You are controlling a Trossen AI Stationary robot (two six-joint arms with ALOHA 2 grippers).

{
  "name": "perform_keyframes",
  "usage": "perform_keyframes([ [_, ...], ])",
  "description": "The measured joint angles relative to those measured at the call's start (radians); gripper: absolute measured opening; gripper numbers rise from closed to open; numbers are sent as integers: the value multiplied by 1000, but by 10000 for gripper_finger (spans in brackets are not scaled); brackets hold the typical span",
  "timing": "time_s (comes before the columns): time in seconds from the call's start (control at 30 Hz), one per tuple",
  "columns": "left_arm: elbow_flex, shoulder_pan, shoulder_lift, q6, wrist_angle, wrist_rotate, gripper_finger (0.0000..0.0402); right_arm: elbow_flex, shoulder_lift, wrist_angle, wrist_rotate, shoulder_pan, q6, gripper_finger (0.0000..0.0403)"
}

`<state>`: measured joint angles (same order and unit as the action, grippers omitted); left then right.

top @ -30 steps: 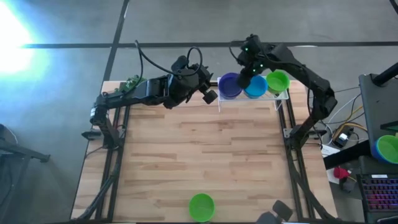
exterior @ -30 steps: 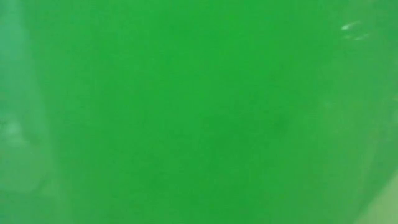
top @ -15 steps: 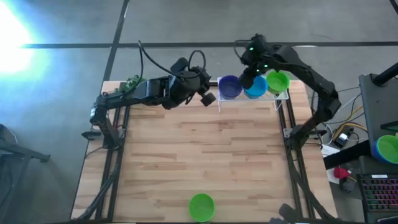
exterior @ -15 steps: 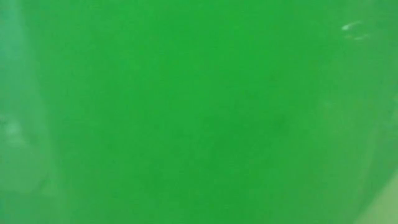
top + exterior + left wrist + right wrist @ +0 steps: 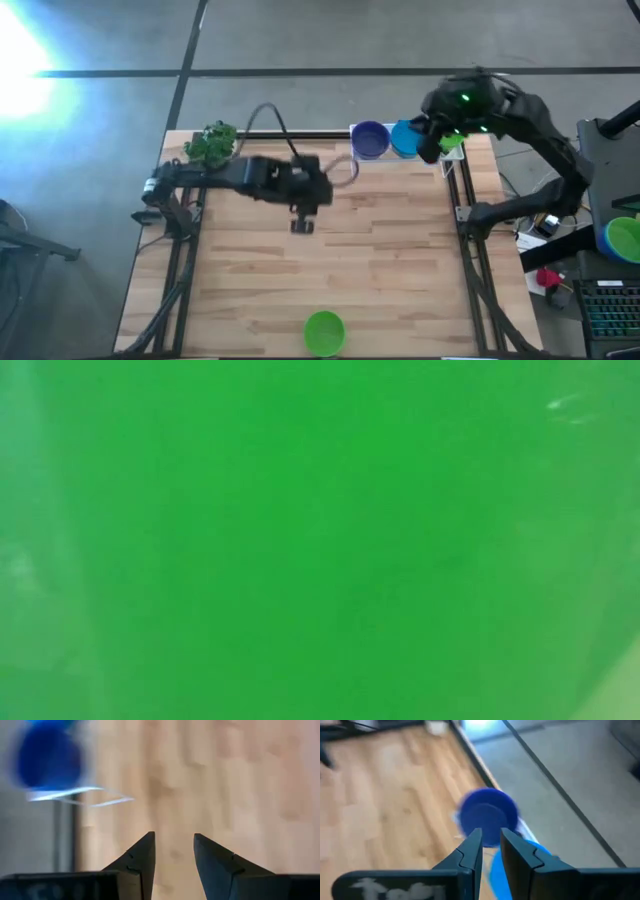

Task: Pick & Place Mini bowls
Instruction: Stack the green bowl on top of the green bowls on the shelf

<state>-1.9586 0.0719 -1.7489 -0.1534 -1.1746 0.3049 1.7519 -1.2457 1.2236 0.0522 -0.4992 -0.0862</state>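
Three mini bowls sit in a white wire rack (image 5: 447,165) at the table's far right: purple (image 5: 370,139), sky blue (image 5: 404,138), and green (image 5: 453,144), which my right arm partly covers. Another green bowl (image 5: 323,332) rests on the table's near edge and fills the low view (image 5: 320,540). My right gripper (image 5: 432,150) hovers over the rack's right end, its fingers (image 5: 491,837) a narrow gap apart with nothing between them. My left gripper (image 5: 302,226) is open (image 5: 173,842) over bare wood near the table's middle. The purple bowl (image 5: 47,760) lies well beyond its fingers.
A leafy green toy plant (image 5: 212,143) stands at the far left corner. Off the table to the right are a stand with blue and green bowls (image 5: 625,238) and cables. Bare wood (image 5: 380,270) stretches between the rack and the near bowl.
My left arm has swung away from the rack, toward the table's middle and near side, and now points down at the wood; the plant it covered shows. My right gripper has moved toward the table's right edge, from over the blue bowl to over the green one.
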Motion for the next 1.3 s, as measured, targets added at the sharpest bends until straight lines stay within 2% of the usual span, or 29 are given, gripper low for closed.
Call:
perform_keyframes([
  [0.17, 97, 63, 0, 79, 21, -173, 129, 0, 70, 0, -30, 104, -2, 66],
  [0.3, 176, 119, 0, 185, 73, -247, 129, 0, 115, 0, -31, 154, -3, 66],
  [0.57, 324, 265, -1, 306, 259, -267, 129, 0, 181, 0, -34, 168, -19, 66],
  [0.87, 515, 357, -1, 540, 624, -272, 129, -1, 217, 1, -34, 168, -45, 66],
  [1.1, 646, 389, -1, 580, 816, -315, 129, -1, 215, 3, -34, 168, -45, 66],
  [1.3, 696, 397, -28, 578, 893, -338, 129, -1, 215, 4, -34, 168, -30, 66],
])
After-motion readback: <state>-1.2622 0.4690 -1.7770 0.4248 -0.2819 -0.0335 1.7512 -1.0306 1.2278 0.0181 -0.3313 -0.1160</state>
